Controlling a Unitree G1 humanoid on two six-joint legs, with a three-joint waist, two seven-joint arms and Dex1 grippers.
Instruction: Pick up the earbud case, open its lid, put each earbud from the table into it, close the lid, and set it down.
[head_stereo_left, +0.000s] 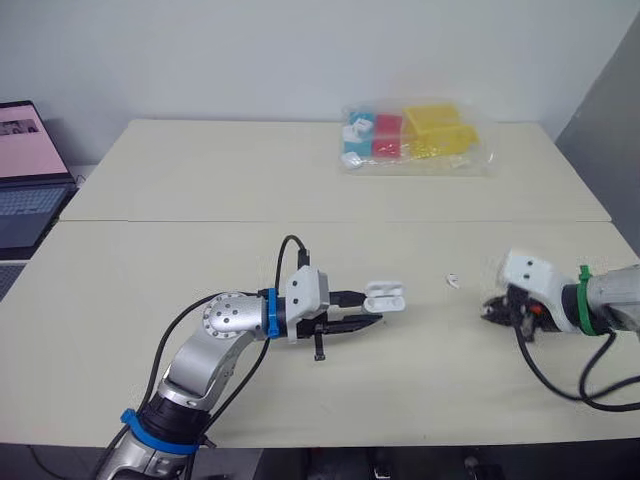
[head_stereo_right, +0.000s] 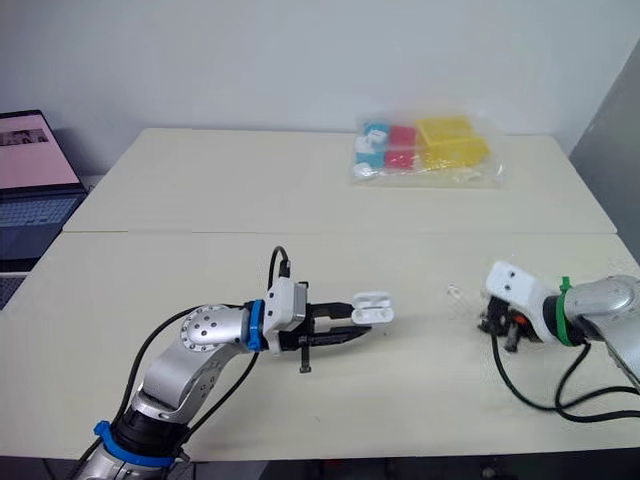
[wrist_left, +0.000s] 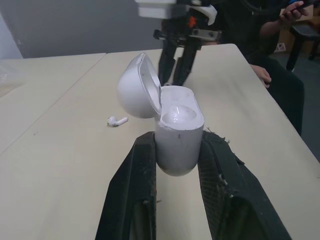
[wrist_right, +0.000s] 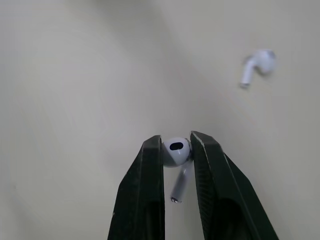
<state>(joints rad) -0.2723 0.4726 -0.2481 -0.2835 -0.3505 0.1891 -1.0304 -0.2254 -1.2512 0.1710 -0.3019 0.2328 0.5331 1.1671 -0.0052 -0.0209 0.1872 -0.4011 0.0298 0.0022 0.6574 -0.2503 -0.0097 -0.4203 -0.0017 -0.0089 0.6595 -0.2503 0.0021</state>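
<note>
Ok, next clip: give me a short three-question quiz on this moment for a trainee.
1. True or false: the earbud case in the left hand has its lid shut.
2. What does the right hand grip? A) an earbud B) the case C) nothing
3. How many earbuds lie loose on the table?
Key: 1 false, the lid is open; 2 A; 3 one loose earbud.

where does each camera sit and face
Left eye view: on the head, looking forward and down at the table; left gripper and right gripper show.
Right eye view: same head, same scene and arms.
Left wrist view: left wrist, looking along its fingers at the open earbud case they hold; right gripper beyond.
Right wrist view: right wrist, facing down at the table; its fingers pinch an earbud.
Both wrist views share the loose earbud.
</note>
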